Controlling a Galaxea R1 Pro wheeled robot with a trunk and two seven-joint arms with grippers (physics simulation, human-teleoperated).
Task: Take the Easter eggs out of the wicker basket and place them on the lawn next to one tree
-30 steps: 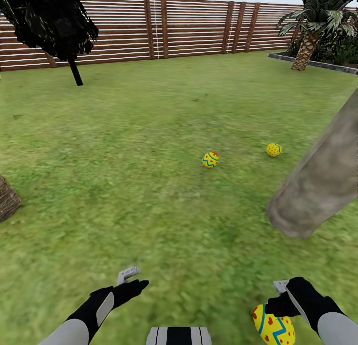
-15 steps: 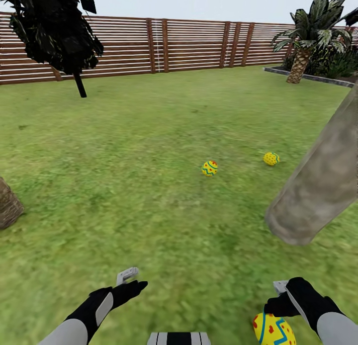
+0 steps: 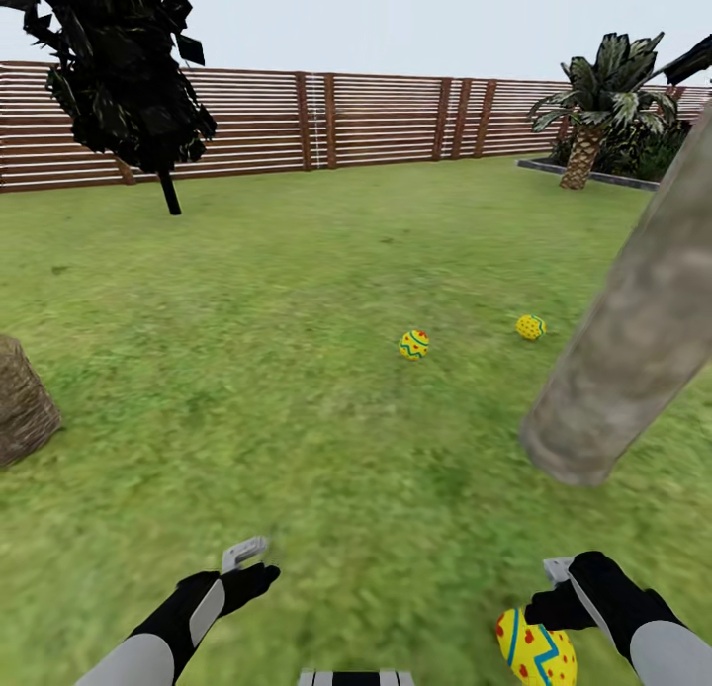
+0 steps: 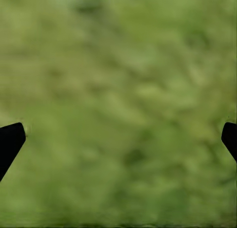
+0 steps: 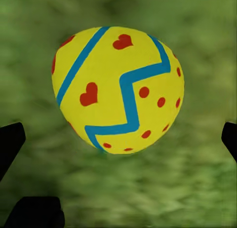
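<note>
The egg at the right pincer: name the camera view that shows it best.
The right wrist view: the egg sits large and sharp, its blue zigzag and red hearts clear. The head view cuts the egg off at the picture's bottom edge beside the right pincer. The left wrist view gives blurred lawn.

Left gripper point(image 3: 255, 559) jaws wide apart — right gripper point(image 3: 550, 589) likewise.

yellow blue-zigzag egg point(image 5: 118, 90), green lawn point(image 3: 297, 300)
</note>
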